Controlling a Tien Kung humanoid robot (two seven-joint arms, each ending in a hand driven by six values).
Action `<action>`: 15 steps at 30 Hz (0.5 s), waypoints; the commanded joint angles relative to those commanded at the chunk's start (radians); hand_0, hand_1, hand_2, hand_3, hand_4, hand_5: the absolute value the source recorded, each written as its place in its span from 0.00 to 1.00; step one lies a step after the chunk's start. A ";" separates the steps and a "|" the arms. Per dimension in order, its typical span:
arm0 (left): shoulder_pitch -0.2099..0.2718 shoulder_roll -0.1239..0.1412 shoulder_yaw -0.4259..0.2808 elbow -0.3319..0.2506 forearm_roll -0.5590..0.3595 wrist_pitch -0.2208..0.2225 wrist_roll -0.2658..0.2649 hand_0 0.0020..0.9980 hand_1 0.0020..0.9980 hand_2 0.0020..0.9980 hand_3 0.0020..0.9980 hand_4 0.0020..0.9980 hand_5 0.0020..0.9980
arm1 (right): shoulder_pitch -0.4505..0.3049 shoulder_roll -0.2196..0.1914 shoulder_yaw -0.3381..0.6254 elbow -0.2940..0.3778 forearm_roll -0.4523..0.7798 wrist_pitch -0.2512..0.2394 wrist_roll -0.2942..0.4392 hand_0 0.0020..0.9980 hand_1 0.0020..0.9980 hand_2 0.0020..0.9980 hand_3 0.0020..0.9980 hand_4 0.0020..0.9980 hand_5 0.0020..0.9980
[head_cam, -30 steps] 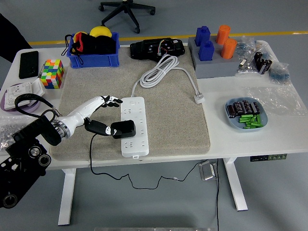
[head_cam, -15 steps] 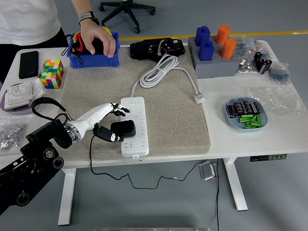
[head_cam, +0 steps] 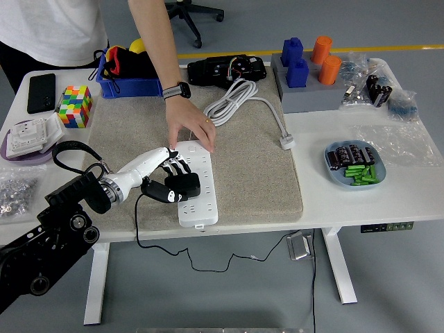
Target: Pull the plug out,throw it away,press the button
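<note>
1. Head view: your left robot hand (head_cam: 171, 179) reaches in from the lower left and is at the black plug (head_cam: 182, 185), its fingers curled round the plug body, thumb side low and the pale fingers (head_cam: 168, 164) on the far side. I read that as clamped on the plug (how firmly the thumb bears is not clear).
2. The plug is seated in the white power strip (head_cam: 195, 182), roughly at mid-length on its left side, with its black cord (head_cam: 137, 222) dropping off the desk (head_cam: 361, 201) edge toward the floor.
3. The relation that matters: the strip's long axis runs away from you, near end at the mat (head_cam: 257, 173) front, far end toward the person. The plug lies between your left robot hand's thumb and fingers, so the pull should be straight up, off the face of the strip, not along it.
4. A person's hand (head_cam: 189, 127) presses down on the far end of the strip, just beyond your fingers and nearly touching them. It seems to be pinning the strip so it will not lift with the plug.
5. The right arm is not in view, so the left does this step alone.
6. Judged from here, the plug is not yet out; throwing it away and pressing the button remain.
</note>
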 joint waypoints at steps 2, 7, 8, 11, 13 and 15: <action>0.000 0.000 -0.001 0.001 -0.001 0.005 -0.007 0.53 0.32 0.34 0.51 0.71 0.00 | 0.000 0.000 0.001 -0.001 -0.001 0.000 0.000 0.75 0.72 0.72 0.74 0.77 0.63; 0.004 0.003 -0.016 -0.003 -0.012 0.010 -0.021 0.52 0.30 0.32 0.50 0.71 0.00 | -0.001 0.000 0.004 -0.001 -0.002 0.000 0.000 0.75 0.72 0.72 0.74 0.77 0.63; 0.005 0.004 -0.020 -0.005 -0.017 0.011 -0.022 0.52 0.30 0.32 0.50 0.71 0.00 | -0.001 0.000 0.004 -0.002 -0.002 0.000 0.000 0.75 0.72 0.72 0.74 0.77 0.63; 0.008 0.007 -0.035 -0.014 -0.043 0.009 -0.028 0.52 0.29 0.32 0.50 0.72 0.00 | -0.001 0.001 0.004 -0.001 -0.002 0.000 0.000 0.75 0.72 0.72 0.74 0.77 0.63; 0.010 0.010 -0.045 -0.023 -0.059 0.008 -0.031 0.52 0.29 0.32 0.50 0.72 0.00 | -0.001 0.001 0.002 0.000 -0.001 0.000 0.000 0.75 0.72 0.72 0.74 0.77 0.63; 0.014 0.014 -0.059 -0.039 -0.085 0.007 -0.036 0.52 0.29 0.32 0.50 0.72 0.00 | -0.001 0.002 0.002 0.000 -0.001 0.000 0.000 0.75 0.72 0.72 0.74 0.77 0.63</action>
